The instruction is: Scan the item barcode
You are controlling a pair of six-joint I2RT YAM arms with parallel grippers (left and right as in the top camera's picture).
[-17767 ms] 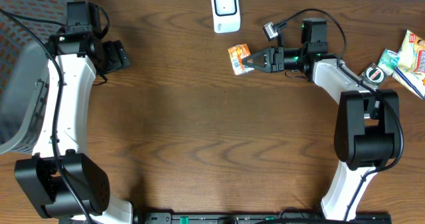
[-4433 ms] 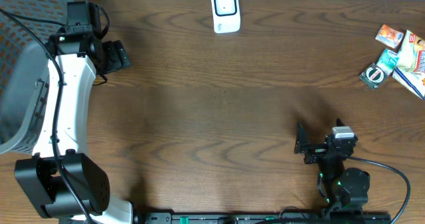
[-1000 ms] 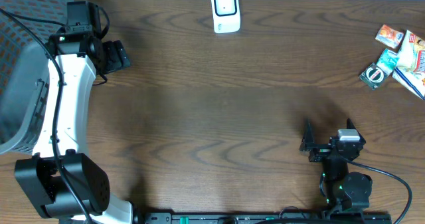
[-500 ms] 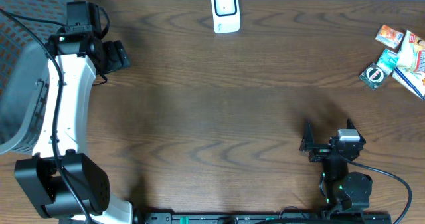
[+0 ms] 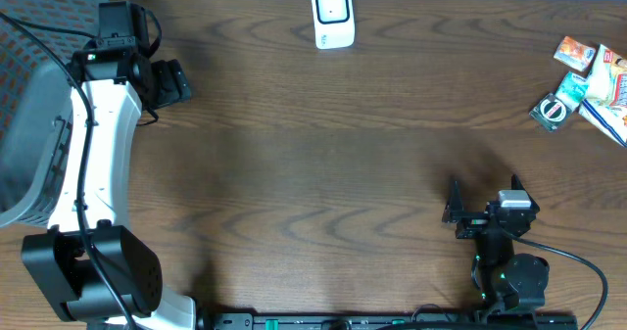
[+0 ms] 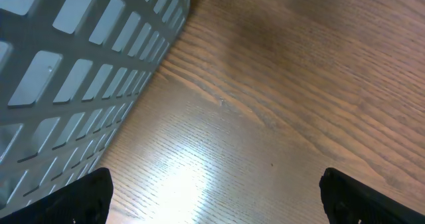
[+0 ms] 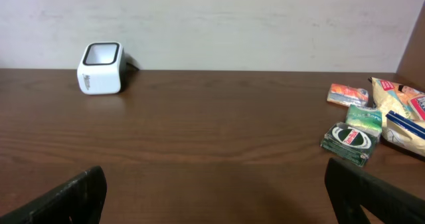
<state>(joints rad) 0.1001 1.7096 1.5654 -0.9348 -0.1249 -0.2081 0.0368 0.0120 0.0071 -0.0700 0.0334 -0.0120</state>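
Observation:
The white scanner (image 5: 332, 15) stands at the table's far edge, left of centre in the right wrist view (image 7: 101, 68). The items lie in a group at the far right: an orange packet (image 5: 574, 53) (image 7: 347, 94), a green packet (image 5: 554, 109) (image 7: 350, 139) and a yellow bag (image 5: 609, 85) (image 7: 402, 114). My right gripper (image 5: 453, 204) (image 7: 216, 197) is folded back at the near edge, open and empty, far from them. Far left, my left gripper (image 5: 176, 80) (image 6: 216, 197) hangs open over bare wood, holding nothing.
A grey slatted basket (image 5: 29, 95) fills the left edge of the table and sits close beside the left gripper, seen up close in the left wrist view (image 6: 66, 71). A pale wall runs behind the table's far edge.
Nothing has moved in the last second. Much earlier my right gripper held the orange packet by the scanner; the packet now lies at the far right and the arm is folded back.

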